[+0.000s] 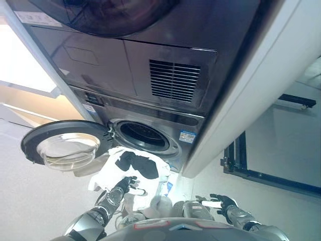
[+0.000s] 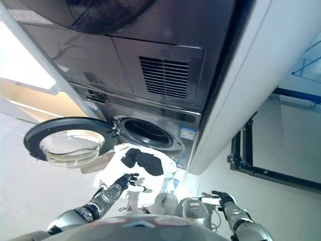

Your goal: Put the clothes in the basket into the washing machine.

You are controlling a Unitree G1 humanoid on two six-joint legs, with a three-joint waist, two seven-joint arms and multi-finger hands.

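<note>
washing machine door swung fully open to the left, drum opening dark, can't tell what's inside. white garment with black patches sits bunched just below the drum mouth, not through it; can't tell if it touches the rim. basket not visible. left hand is at the cloth's lower edge, fingers stretched out and touching it, not curled round it. right hand low right, well apart from the cloth, fingers loosely spread, holding nothing.

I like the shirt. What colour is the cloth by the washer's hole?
White cloth with black patches, clearest in the right eye view.
</note>
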